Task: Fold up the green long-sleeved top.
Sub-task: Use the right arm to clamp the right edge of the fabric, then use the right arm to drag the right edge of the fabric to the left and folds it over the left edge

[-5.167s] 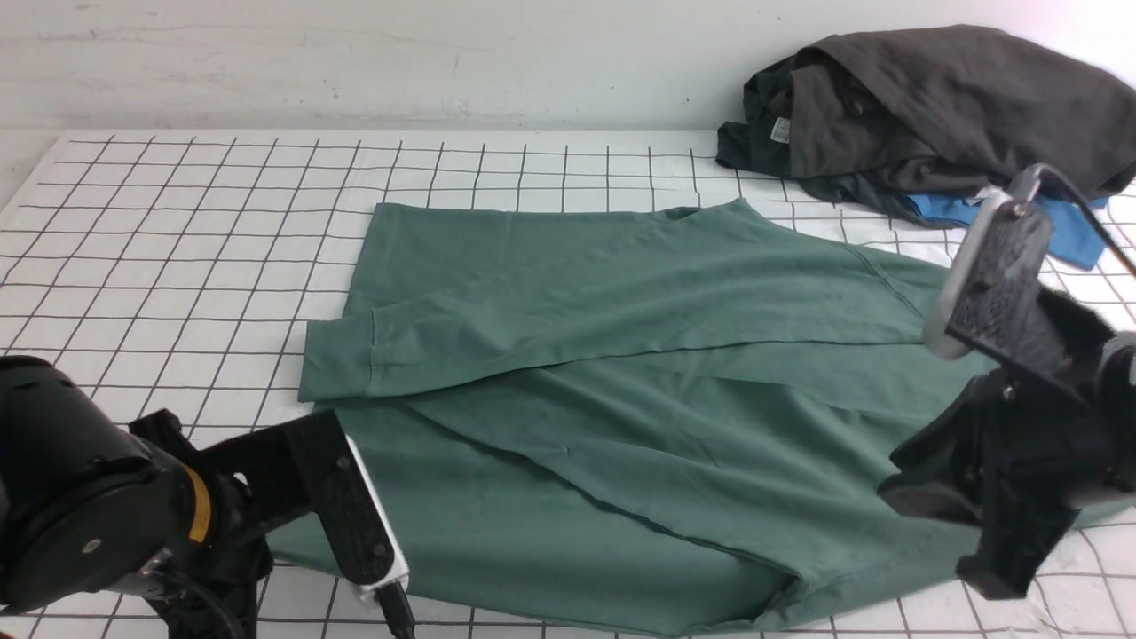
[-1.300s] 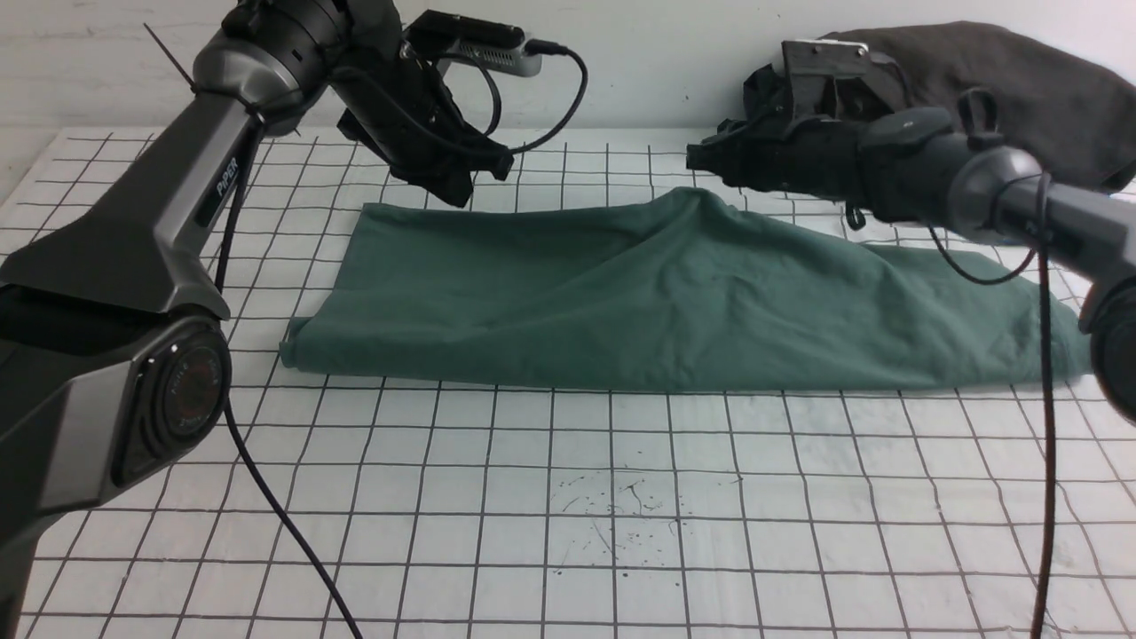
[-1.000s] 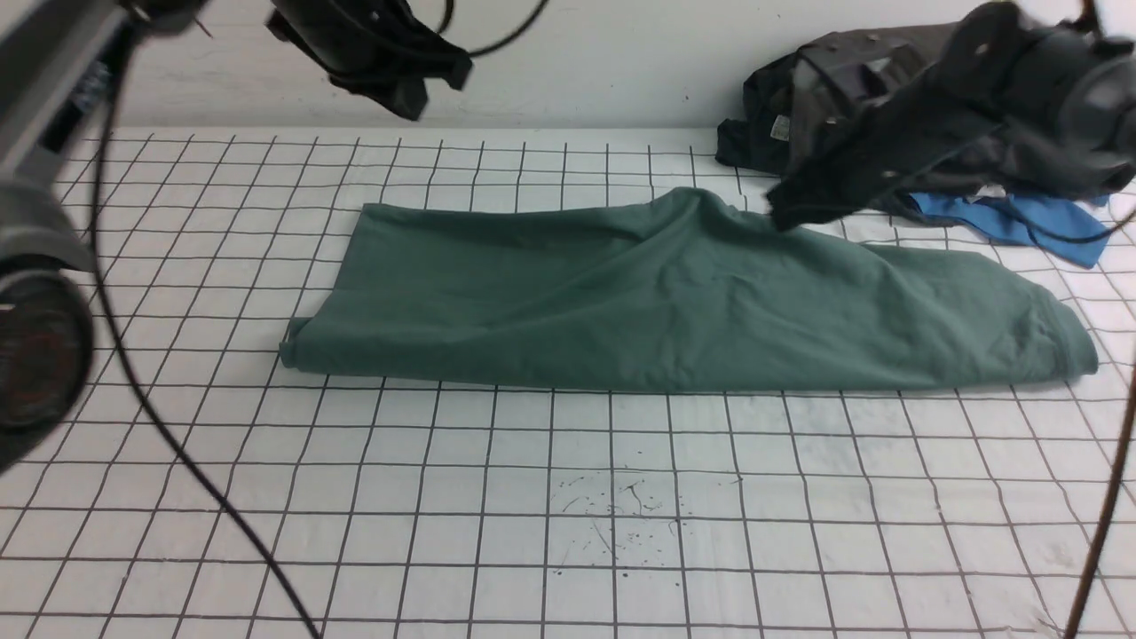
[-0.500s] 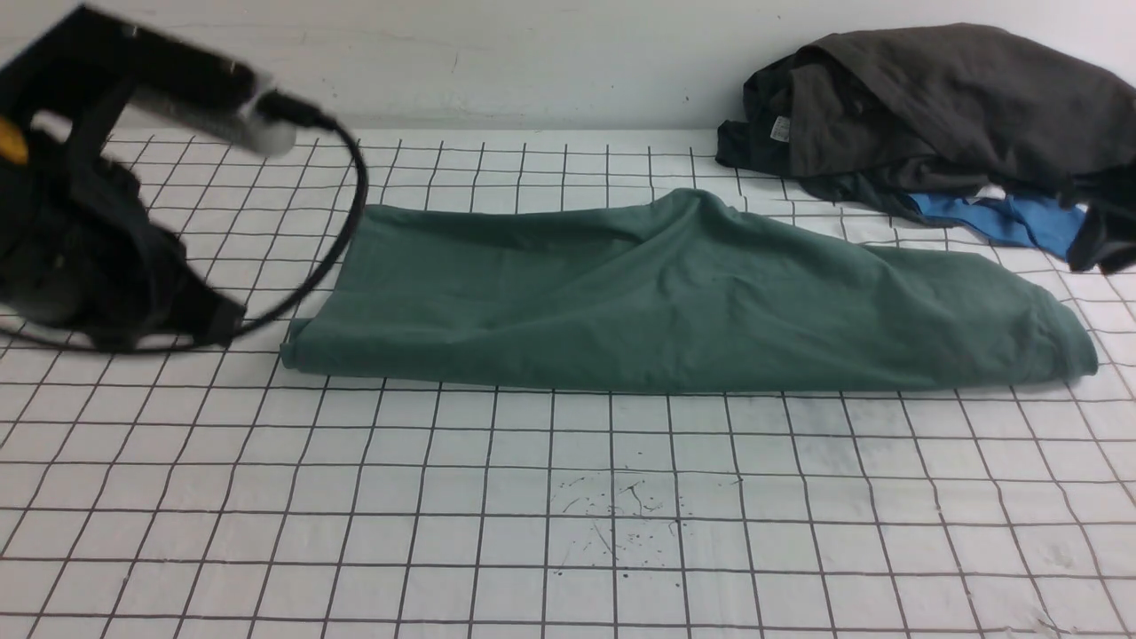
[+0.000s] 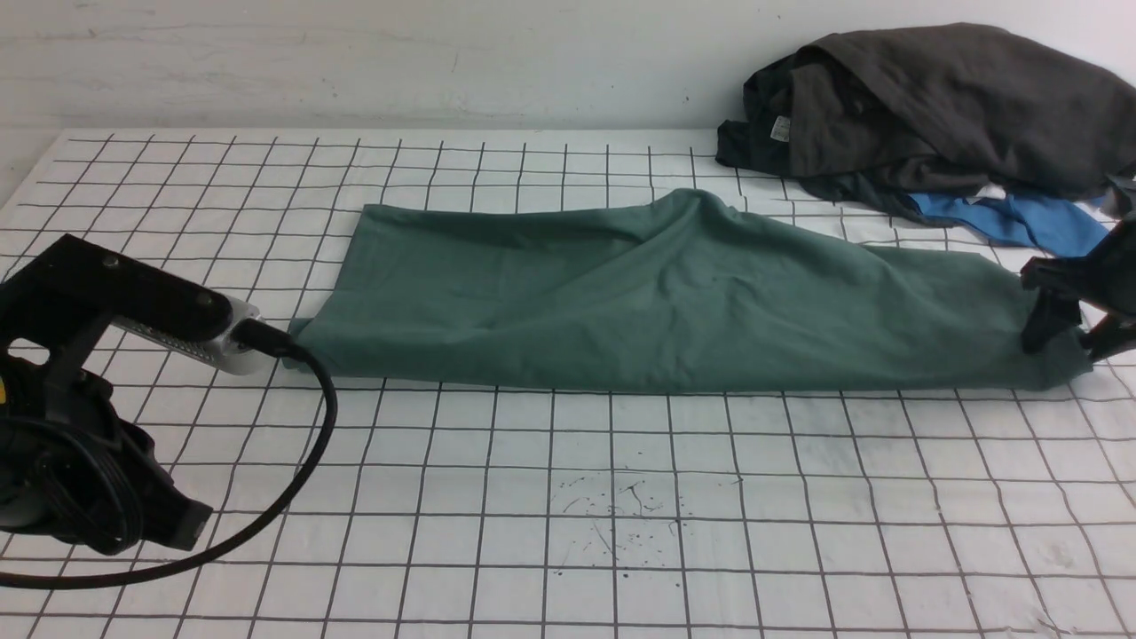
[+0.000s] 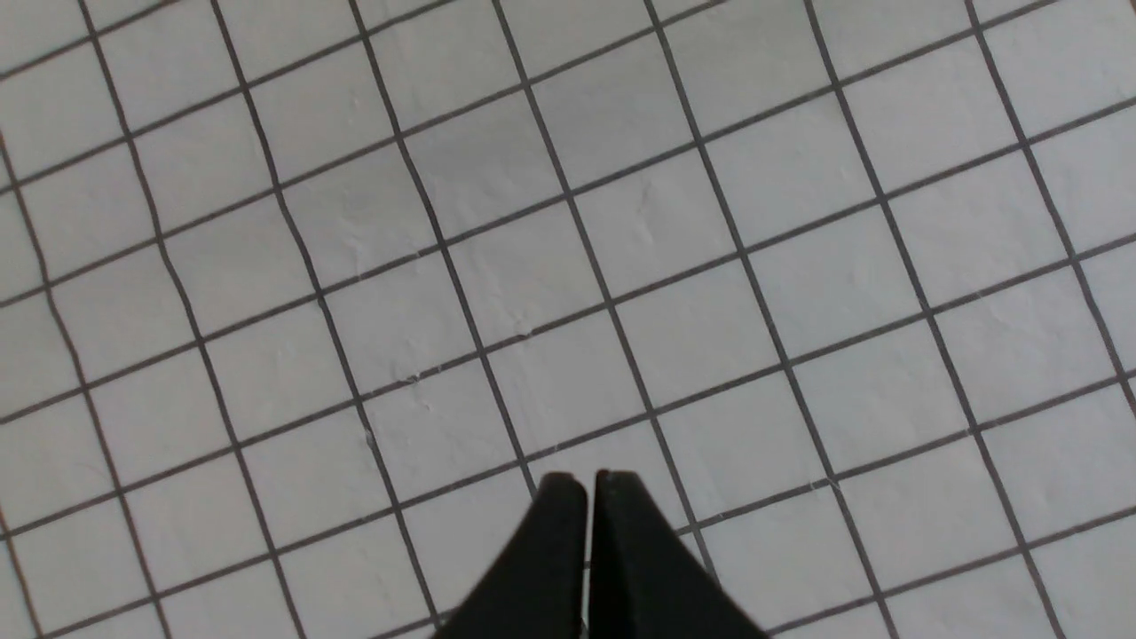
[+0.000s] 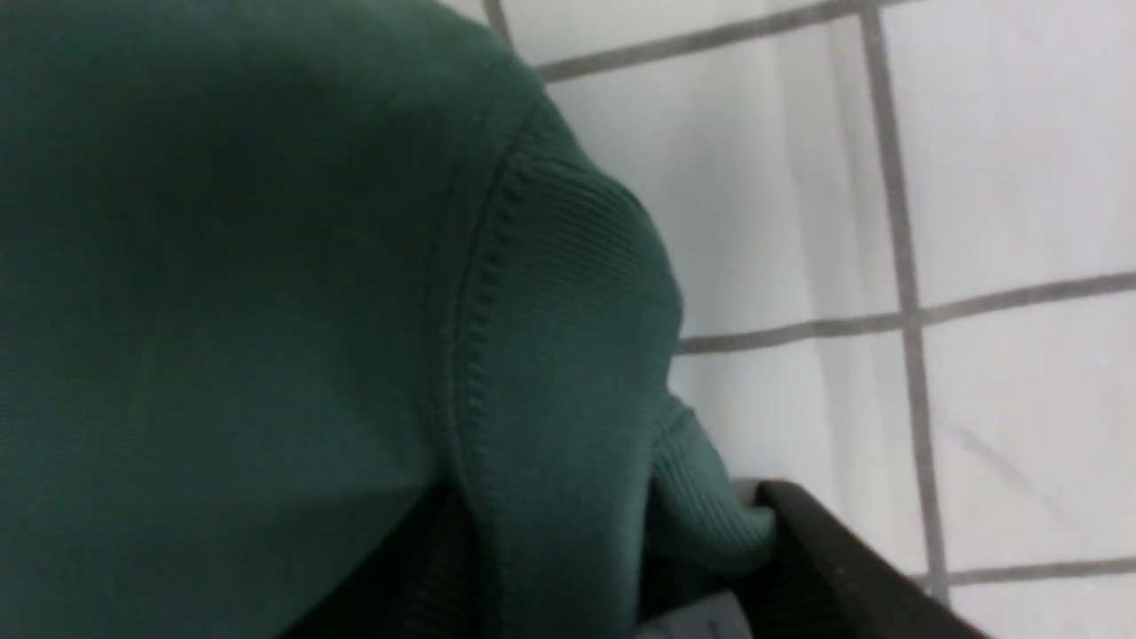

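While the right claw [image 5: 1068,340] stands wide astride the top's [image 5: 674,302] right end | left claw [image 6: 588,486] pinched, empty | catch every layer before closing.

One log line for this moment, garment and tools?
green top: long folded band on mat | left tool: shut, over bare mat | right tool: open, straddling top's ribbed end

You have bright, even, diffuse light on the white bench [image 5: 621,497], no glare, only a soft shadow beside the green long-sleeved top [image 7: 266,266] in the right wrist view, where the close right end effector [image 7: 612,568] looks dark and slightly unsharp.
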You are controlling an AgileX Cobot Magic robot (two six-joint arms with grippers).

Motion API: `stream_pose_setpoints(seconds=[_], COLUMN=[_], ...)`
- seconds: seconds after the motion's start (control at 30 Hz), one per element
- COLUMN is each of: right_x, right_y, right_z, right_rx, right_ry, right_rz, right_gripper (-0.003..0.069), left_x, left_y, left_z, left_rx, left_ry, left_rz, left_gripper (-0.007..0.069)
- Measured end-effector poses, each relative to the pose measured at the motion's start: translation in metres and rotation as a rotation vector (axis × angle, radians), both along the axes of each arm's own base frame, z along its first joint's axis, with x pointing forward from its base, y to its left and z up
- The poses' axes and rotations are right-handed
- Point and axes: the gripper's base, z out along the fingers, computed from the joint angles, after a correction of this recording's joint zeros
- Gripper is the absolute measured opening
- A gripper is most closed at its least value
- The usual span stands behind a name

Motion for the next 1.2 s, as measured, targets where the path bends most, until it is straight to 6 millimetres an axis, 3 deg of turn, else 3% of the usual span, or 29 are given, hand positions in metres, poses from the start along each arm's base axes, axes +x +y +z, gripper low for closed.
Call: stream_pose_setpoints(seconds=[0.03,0.1,0.17,0.33,0.37,0.4,0.47,0.57,0.67,0.7,0.73,0.77,0.83,0.87,0.93,0.97,1.0,1.07,1.2], right_x=[0.001,0.002,0.002,-0.008,-0.009,-0.016,-0.024,-0.033,-0.035,-0.035,-0.033,-0.032,-0.029,-0.029,-0.025,-0.024,-0.021,-0.018,-0.011], right_y=[0.001,0.004,0.005,-0.006,-0.006,-0.009,-0.005,0.023,0.083,0.095,0.145,0.157,0.228,0.233,0.304,0.312,0.340,0.360,0.381], right_z=[0.001,0.006,0.011,0.076,0.080,0.110,0.141,0.177,0.199,0.201,0.203,0.202,0.189,0.187,0.152,0.146,0.121,0.099,0.067], right_rx=[0.007,0.008,-0.001,-0.224,-0.233,-0.295,-0.296,-0.235,-0.101,-0.064,0.047,0.074,0.231,0.232,0.359,0.366,0.407,0.436,0.485], right_ry=[-0.002,-0.001,-0.002,-0.061,-0.066,-0.115,-0.180,-0.280,-0.364,-0.379,-0.419,-0.426,-0.458,-0.460,-0.469,-0.469,-0.462,-0.461,-0.491], right_rz=[0.010,0.030,0.046,0.082,0.079,0.039,-0.007,0.004,0.107,0.125,0.221,0.241,0.374,0.384,0.464,0.470,0.470,0.453,0.405], right_gripper=[0.0202,0.0082,0.0055,0.0048,0.0048,0.0048,0.0048,0.0048,0.0048,0.0048,0.0048,0.0048,0.0048,0.0048,0.0048,0.0048,0.0048,0.0048,0.0074], left_x=[0.000,0.000,0.001,-0.002,-0.002,-0.001,0.000,0.002,0.002,0.002,0.002,0.003,0.003,0.003,0.003,0.003,0.003,0.003,0.003], left_y=[0.001,0.001,0.002,0.003,0.003,0.003,0.002,0.000,-0.004,-0.004,-0.005,-0.005,-0.007,-0.007,-0.008,-0.008,-0.008,-0.008,-0.008], left_z=[0.000,0.000,0.000,-0.001,-0.001,-0.001,-0.001,0.001,0.001,0.001,0.002,0.002,0.002,0.002,0.003,0.003,0.003,0.003,0.001], left_rx=[0.007,0.017,0.026,0.035,0.034,0.034,0.024,-0.012,-0.057,-0.064,-0.079,-0.081,-0.101,-0.101,-0.114,-0.114,-0.115,-0.116,-0.116], left_ry=[-0.002,-0.004,-0.004,0.023,0.024,0.022,0.009,-0.017,-0.020,-0.020,-0.024,-0.024,-0.029,-0.029,-0.028,-0.028,-0.029,-0.032,-0.030], left_rz=[0.000,-0.002,-0.004,0.001,0.002,0.002,0.005,0.018,0.025,0.026,0.026,0.026,0.027,0.027,0.029,0.029,0.029,0.029,0.030], left_gripper=[-0.0007,-0.0007,-0.0007,-0.0007,-0.0007,-0.0007,-0.0007,-0.0007,-0.0007,-0.0007,-0.0007,-0.0007,-0.0007,-0.0007,-0.0007,-0.0007,-0.0007,-0.0007,-0.0007])
